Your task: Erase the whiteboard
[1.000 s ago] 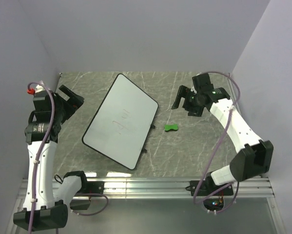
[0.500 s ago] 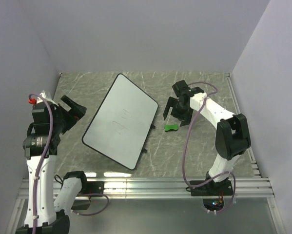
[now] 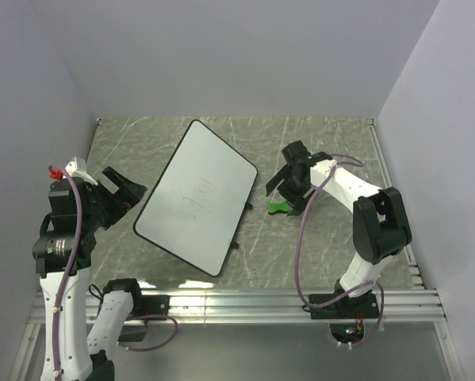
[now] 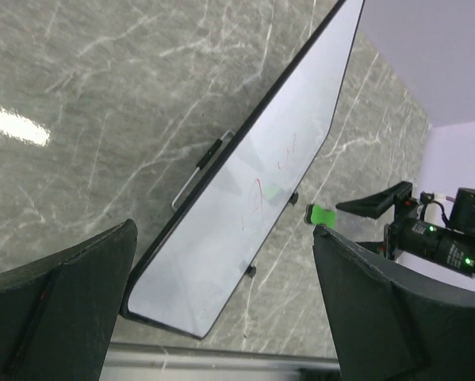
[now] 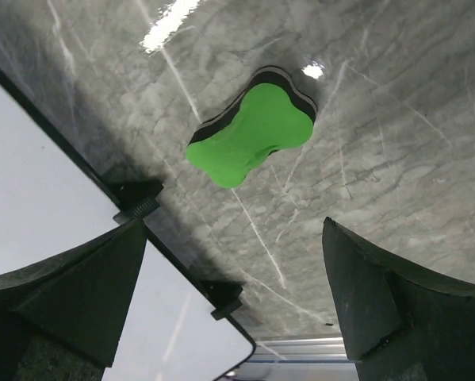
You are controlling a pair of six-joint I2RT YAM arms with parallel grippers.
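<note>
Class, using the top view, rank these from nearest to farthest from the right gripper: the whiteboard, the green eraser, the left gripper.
1. The green eraser, right beside the right gripper.
2. The whiteboard, mid-table to its left.
3. The left gripper, far left.

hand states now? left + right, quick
Left hand: open, holding nothing.
Right hand: open, holding nothing; green eraser lies on the table, not yet gripped.
</note>
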